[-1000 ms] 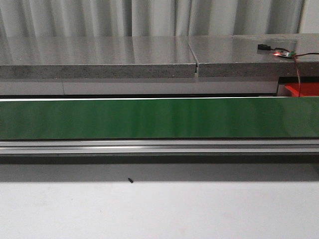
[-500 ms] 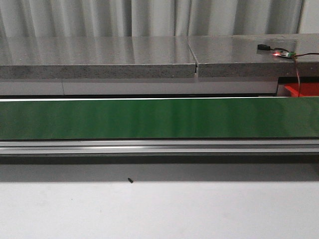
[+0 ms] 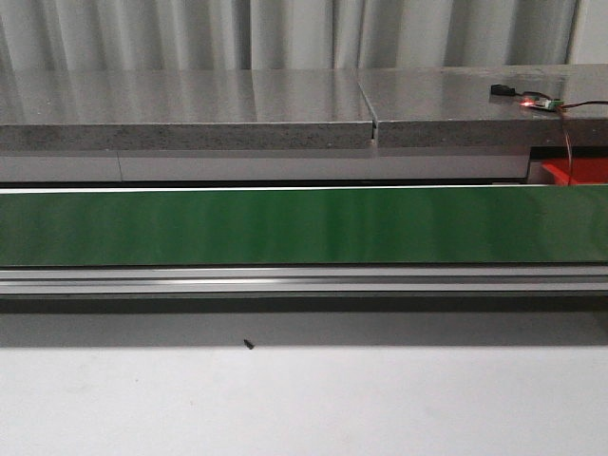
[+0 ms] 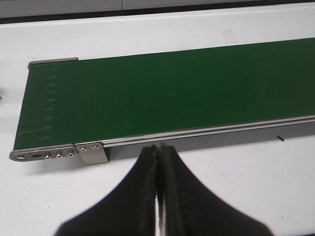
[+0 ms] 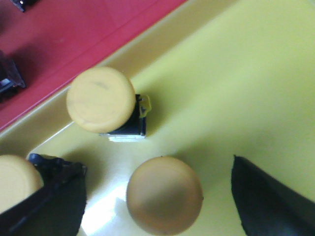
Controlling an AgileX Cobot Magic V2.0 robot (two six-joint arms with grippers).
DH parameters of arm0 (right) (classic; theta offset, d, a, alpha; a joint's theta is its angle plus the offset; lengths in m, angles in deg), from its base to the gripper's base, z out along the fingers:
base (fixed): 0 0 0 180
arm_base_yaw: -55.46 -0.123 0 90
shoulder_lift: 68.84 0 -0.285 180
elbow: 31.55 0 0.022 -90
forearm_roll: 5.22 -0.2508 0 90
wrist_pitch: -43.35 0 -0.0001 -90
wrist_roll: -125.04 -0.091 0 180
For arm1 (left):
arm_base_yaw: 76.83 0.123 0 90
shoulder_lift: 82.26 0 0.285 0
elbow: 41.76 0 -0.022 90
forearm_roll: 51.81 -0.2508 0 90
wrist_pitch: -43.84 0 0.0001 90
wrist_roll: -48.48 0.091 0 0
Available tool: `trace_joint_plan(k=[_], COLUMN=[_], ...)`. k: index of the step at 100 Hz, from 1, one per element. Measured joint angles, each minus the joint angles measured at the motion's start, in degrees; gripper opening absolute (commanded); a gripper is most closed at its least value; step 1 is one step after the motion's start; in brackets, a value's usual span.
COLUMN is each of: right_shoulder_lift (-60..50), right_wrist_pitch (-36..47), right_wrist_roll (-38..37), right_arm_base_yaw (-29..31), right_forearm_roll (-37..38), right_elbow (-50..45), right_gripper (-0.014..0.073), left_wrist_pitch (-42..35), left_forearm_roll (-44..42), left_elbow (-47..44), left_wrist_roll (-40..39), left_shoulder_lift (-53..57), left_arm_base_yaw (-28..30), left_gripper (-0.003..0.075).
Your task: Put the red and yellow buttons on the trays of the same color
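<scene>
Front view: a green conveyor belt [image 3: 285, 226] runs across the white tabletop [image 3: 304, 404], nothing on it. A grey stone ledge [image 3: 190, 109] sits behind, with a small lit circuit board [image 3: 539, 102] at its right end. A red tray [image 3: 578, 171] edge peeks out at far right behind the belt. A small dark speck [image 3: 249, 344] lies on the tabletop. No arms in this view.

Left wrist view: left gripper [image 4: 160, 162] has its fingers pressed together, holding nothing, hovering over the tabletop just beside the belt's metal side rail [image 4: 197, 133], near the belt's end.

Right wrist view: right gripper [image 5: 157, 196] spread wide over the yellow tray [image 5: 246, 83], one finger [image 5: 268, 199] on each side of a yellow button [image 5: 164, 194] that stands on the tray between them; contact with it can't be told. A second yellow button [image 5: 101, 100] with a black base stands near the tray's rim. A third yellow button [image 5: 17, 182] shows at the frame edge, right against the other finger. The red tray lies just beside the yellow one.
</scene>
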Motion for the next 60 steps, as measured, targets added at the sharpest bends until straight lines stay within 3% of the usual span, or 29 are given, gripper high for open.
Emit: trace_joint_plan(k=[31, 40, 60], right_shoulder_lift=[-12.31, -15.55, -21.89], right_wrist_pitch=[-8.46, -11.1, -15.68], right_wrist_roll=[1.24, 2.97, 5.17], right_arm_base_yaw=[-4.05, -7.64, -17.51], right_forearm_roll=[1.51, 2.0, 2.37], right_elbow=[0.0, 0.0, 0.0], right_gripper=[0.0569, 0.0436, -0.0043], left_wrist_pitch=[0.0, 0.0, 0.0], left_forearm_roll=[0.0, 0.0, 0.0], left_elbow=[0.0, 0.0, 0.0], left_wrist_roll=[0.0, 0.0, 0.0], left_shoulder_lift=[0.0, 0.0, 0.0], left_arm_base_yaw=[0.0, 0.0, 0.0], left_gripper=[-0.0018, -0.0018, -0.0019])
